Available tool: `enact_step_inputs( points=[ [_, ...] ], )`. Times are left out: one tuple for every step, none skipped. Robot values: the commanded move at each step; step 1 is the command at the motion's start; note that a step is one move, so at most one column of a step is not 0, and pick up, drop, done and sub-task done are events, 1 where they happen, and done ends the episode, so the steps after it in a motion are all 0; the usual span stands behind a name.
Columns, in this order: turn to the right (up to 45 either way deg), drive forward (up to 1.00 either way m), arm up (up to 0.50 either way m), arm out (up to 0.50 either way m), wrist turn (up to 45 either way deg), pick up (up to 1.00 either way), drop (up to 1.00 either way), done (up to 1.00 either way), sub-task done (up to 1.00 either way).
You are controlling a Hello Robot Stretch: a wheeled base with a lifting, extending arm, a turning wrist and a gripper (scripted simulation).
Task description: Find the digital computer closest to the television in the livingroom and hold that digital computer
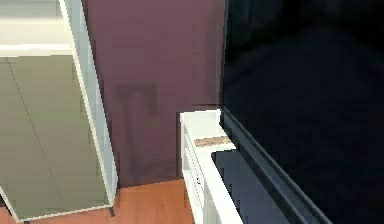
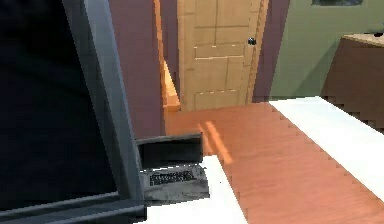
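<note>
Arm side view: the digital computer point(image 2: 172, 172), an open dark laptop with a grey keyboard and a dark screen, sits on the white stand point(image 2: 205, 205) at the top's far edge. It is just beside the lower corner of the television point(image 2: 50, 100), whose black screen rises along that view's left. Any print on the keys is too small to read. Beyond the stand lie wooden floor, 1 closed wooden door point(image 2: 222, 50) with a dark knob, and a brown cabinet point(image 2: 362, 75) at the right edge.

Forward view: the television point(image 1: 300, 90) stands on the same stand point(image 1: 197, 165), with a tan flat item point(image 1: 213, 140) near the top's back edge and a dark flat shape point(image 1: 240, 185) in front of the screen. A pale cupboard point(image 1: 40, 130) on the left has its doors closed, so its contents are hidden. The gripper's state cannot be told.
</note>
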Motion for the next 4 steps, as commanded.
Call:
enact_step_inputs(
  points=[
    [0.0, 0.0, 0.34, 0.0, 0.0, 0.0, 0.0, 0.0, 0.0],
    [0.0, 0.0, 0.0, 0.2, 0.0, 0.0, 0.0, 0.0, 0.0],
    [0.0, 0.0, 0.0, 0.0, 45.0, 0.0, 0.0, 0.0, 0.0],
    [0.0, 0.0, 0.0, 0.0, 45.0, 0.0, 0.0, 0.0, 0.0]
  ],
)
